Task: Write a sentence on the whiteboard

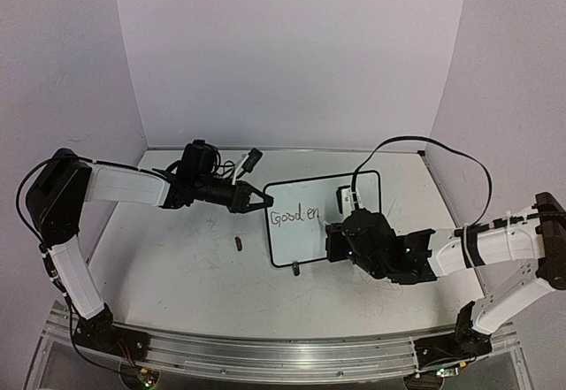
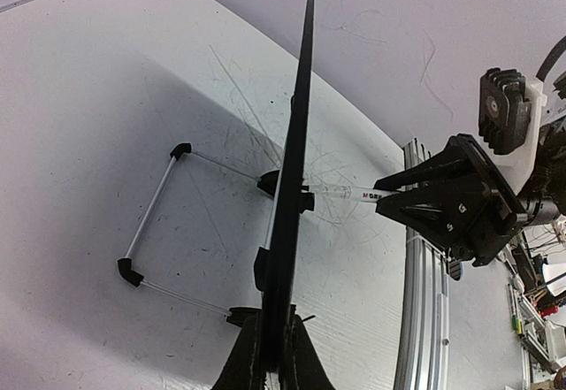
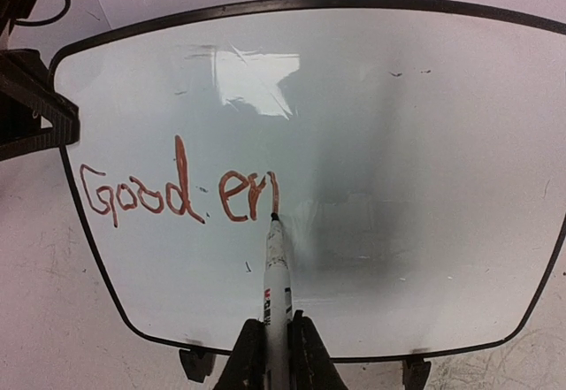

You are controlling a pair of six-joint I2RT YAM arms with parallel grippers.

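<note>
The whiteboard (image 1: 309, 194) stands upright on its black feet at the table's middle. Red-brown handwriting (image 3: 177, 194) on it reads "Good en", with the last stroke just drawn; it also shows in the top view (image 1: 294, 217). My left gripper (image 1: 263, 201) is shut on the board's left edge, which the left wrist view shows edge-on (image 2: 296, 160) between the gripper's (image 2: 276, 355) jaws. My right gripper (image 3: 277, 341) is shut on a white marker (image 3: 277, 271), whose tip touches the board at the end of the writing. In the left wrist view the marker (image 2: 354, 194) sticks out of the right gripper (image 2: 447, 200).
A small red cap (image 1: 239, 244) lies on the table left of the board. The board's wire stand (image 2: 150, 213) reaches out behind it. An aluminium rail (image 1: 265, 350) runs along the near edge. White walls enclose the table on three sides.
</note>
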